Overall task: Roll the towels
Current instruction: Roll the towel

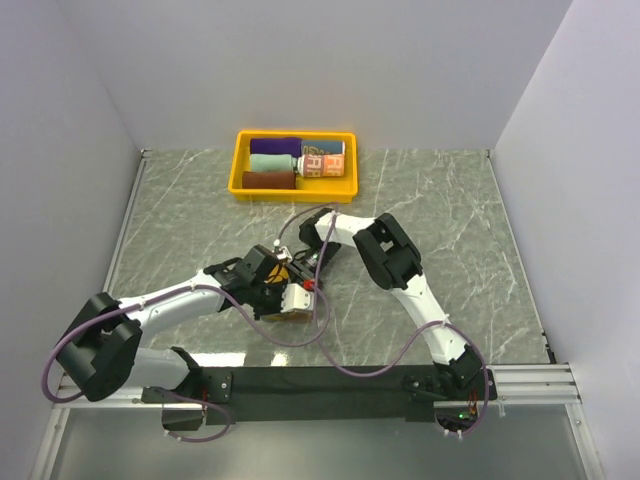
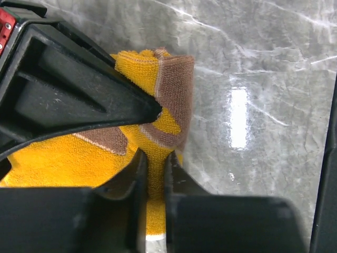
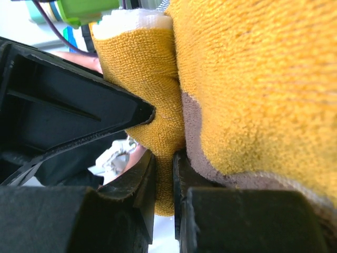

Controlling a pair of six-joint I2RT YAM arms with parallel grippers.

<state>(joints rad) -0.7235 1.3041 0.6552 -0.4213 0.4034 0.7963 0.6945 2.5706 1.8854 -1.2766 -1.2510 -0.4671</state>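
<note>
The left end effector (image 2: 155, 158) is nearly closed, pinching a fold of the brown-and-yellow towel (image 2: 52, 163) at the middle of the counter (image 1: 450, 220). The right end effector (image 3: 163, 158) is clamped just as narrowly on the same towel. Four rolled towels (image 1: 272, 163) lie in the yellow tray (image 1: 240, 160) at the far side.

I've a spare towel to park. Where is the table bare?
Bare marble table right of the right arm to the wall, and left of the yellow tray. Crowded centre: left tool and right tool pinch the yellow-and-brown towel.
</note>
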